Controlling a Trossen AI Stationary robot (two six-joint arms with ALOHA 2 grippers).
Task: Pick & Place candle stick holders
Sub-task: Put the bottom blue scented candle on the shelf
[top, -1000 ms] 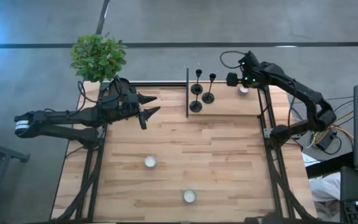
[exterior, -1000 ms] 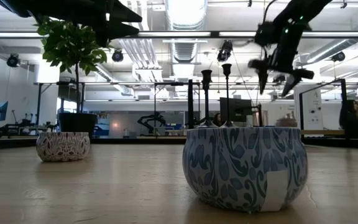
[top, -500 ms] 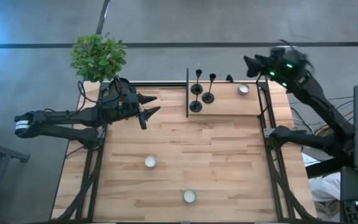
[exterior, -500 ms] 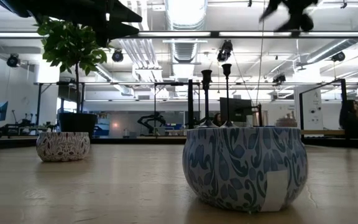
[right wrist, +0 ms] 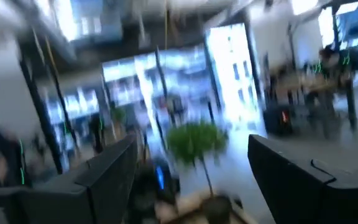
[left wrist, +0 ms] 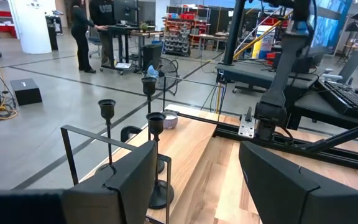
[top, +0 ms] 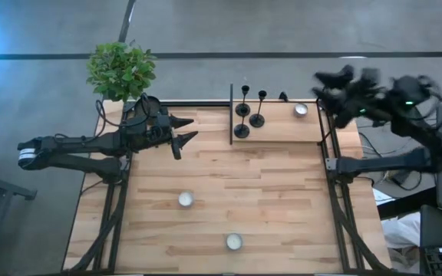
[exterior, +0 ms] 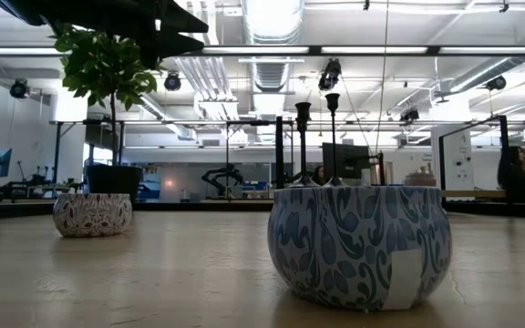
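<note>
Three black candle stick holders [top: 245, 107] [top: 258, 117] [top: 241, 129] stand on their round bases on the table's far part, just right of a thin black upright frame [top: 231, 115]. They also show in the left wrist view [left wrist: 156, 121] and their tops show in the low view [exterior: 303, 111]. My left gripper [top: 193, 128] is open and empty, raised left of the frame and pointing at the holders; its fingers frame its wrist view [left wrist: 194, 180]. My right gripper [top: 322, 86] is open, empty and blurred, high up by the table's far right corner.
A small round candle tin [top: 301, 110] sits at the far right. Two more tins stand mid-table [top: 185, 199] and near the front edge [top: 234, 241]; in the low view they are a blue patterned one [exterior: 358, 244] and a purple one [exterior: 92, 214]. A potted plant [top: 121, 69] stands beyond the far left corner.
My right gripper has risen from beside the far-right candle tin and swung toward the table's right edge, leaving the low view. The tin has stayed in place. The holders have not moved.
</note>
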